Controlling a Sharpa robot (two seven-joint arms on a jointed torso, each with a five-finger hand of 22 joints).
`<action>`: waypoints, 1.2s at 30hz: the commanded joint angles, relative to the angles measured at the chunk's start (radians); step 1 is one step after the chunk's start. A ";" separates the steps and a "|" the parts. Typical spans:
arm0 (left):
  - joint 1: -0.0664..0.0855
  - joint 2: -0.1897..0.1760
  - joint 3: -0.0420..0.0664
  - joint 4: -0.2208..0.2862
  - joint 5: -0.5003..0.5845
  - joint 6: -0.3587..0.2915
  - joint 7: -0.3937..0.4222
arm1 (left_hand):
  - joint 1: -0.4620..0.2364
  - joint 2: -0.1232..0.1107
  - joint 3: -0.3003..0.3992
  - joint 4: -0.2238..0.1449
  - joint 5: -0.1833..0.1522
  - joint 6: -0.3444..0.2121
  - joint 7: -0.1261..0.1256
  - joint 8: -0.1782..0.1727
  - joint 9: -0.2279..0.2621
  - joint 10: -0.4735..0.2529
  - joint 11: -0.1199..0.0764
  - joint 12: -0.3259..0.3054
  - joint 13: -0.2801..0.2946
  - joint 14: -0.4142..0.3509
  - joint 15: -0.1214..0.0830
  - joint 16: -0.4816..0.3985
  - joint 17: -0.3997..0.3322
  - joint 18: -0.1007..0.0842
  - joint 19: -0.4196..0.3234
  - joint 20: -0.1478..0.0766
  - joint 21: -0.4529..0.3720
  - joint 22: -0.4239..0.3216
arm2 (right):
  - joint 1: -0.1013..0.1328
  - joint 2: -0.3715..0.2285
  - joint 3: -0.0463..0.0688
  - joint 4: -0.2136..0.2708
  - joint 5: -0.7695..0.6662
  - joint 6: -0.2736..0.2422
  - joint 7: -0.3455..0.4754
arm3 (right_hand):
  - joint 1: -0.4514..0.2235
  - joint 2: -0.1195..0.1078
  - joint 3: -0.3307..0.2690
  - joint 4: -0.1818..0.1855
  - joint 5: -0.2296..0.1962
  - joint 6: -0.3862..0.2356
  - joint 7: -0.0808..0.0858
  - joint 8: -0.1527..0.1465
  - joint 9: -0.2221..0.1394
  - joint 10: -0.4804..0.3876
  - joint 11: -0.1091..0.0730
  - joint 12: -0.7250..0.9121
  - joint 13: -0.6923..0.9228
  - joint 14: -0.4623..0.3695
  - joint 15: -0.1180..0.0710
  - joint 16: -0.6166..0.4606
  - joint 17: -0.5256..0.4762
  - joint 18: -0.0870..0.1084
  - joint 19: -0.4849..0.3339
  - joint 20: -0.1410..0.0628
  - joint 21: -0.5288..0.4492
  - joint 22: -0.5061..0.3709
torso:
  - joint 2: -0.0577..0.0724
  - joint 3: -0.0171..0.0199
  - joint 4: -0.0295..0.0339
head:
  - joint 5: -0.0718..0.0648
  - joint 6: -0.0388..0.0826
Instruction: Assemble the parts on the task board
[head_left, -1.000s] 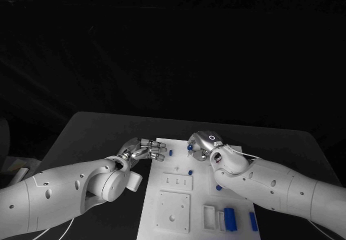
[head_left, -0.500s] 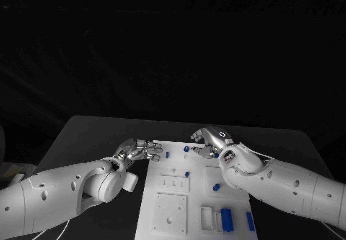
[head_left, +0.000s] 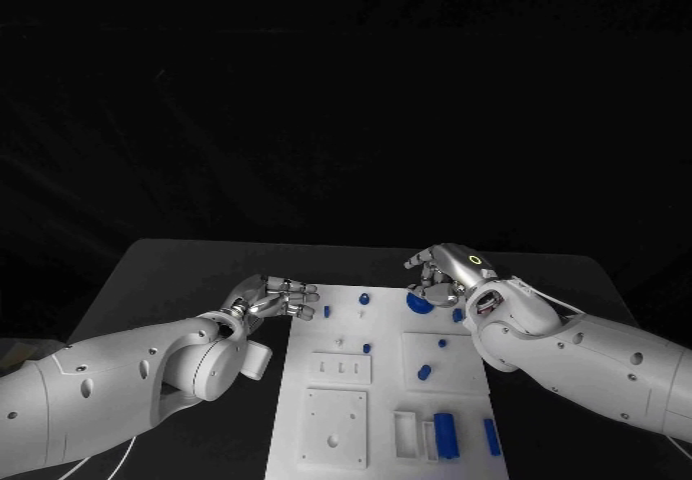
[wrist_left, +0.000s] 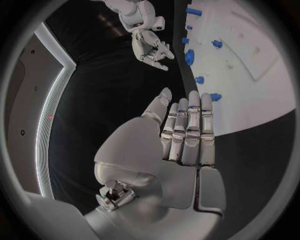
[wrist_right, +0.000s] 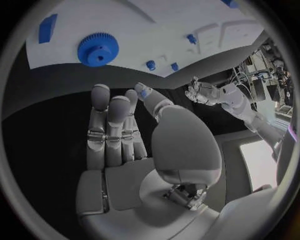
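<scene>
Board (head_left: 378, 400) mid-worktop (head_left: 173, 270); gear (head_left: 420, 303) at board's far right corner, parts (head_left: 456, 437) at its near right.

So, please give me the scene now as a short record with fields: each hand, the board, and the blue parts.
left hand: holds nothing, fingers partly curled, at the left far corner of the board
right hand: holds nothing, above the board's far right edge
task board: white plate on the black table
blue gear: flat on the board's far end, below the right hand
blue pegs: small, scattered over the far half
blue bars: near right corner
</scene>
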 joint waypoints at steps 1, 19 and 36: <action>0.000 0.002 0.000 -0.001 0.009 0.013 0.012 | -0.006 0.001 -0.005 0.003 -0.003 -0.007 0.000 0.001 -0.001 -0.006 -0.002 -0.002 0.000 0.001 0.006 -0.006 0.000 0.004 0.007 0.001 0.002 -0.001 | -0.003 -0.002 0.001 -0.013 0.051 0.094 0.017 | -0.002 0.017 -0.038 -0.002 0.013 0.001 0.003 -0.001 0.001 -0.076 0.003 0.164 0.158 -0.024 0.004 0.037 0.091 -0.002 0.026 0.005 0.055 0.035 | -0.002 0.0030 -0.0006 | -0.006 -0.004; -0.001 0.000 0.000 0.005 0.011 0.019 0.013 | -0.008 0.002 -0.004 0.003 -0.002 -0.008 0.000 0.001 -0.001 -0.007 -0.001 -0.002 0.000 0.001 0.006 -0.006 0.000 0.004 0.007 0.001 0.004 -0.001 | -0.040 -0.001 0.002 -0.085 0.072 0.208 0.002 | 0.021 0.029 -0.221 0.080 0.088 -0.077 0.019 -0.002 0.002 0.009 0.027 0.604 0.488 0.015 0.028 0.153 0.456 0.019 0.026 0.028 0.380 0.135 | -0.002 -0.0027 0.0003 | -0.020 -0.019; -0.001 -0.002 0.000 0.006 0.011 0.019 0.014 | -0.008 0.002 -0.004 0.003 -0.002 -0.008 0.000 0.001 -0.001 -0.007 -0.001 -0.002 0.000 0.001 0.006 -0.006 0.000 0.004 0.007 0.001 0.004 -0.001 | -0.048 -0.002 0.003 -0.094 0.087 0.151 0.013 | 0.009 0.032 -0.204 0.088 0.076 -0.077 0.020 -0.003 0.001 0.018 0.027 0.626 0.504 0.019 0.029 0.158 0.472 0.019 0.025 0.029 0.420 0.141 | -0.003 -0.0043 -0.0017 | -0.022 -0.020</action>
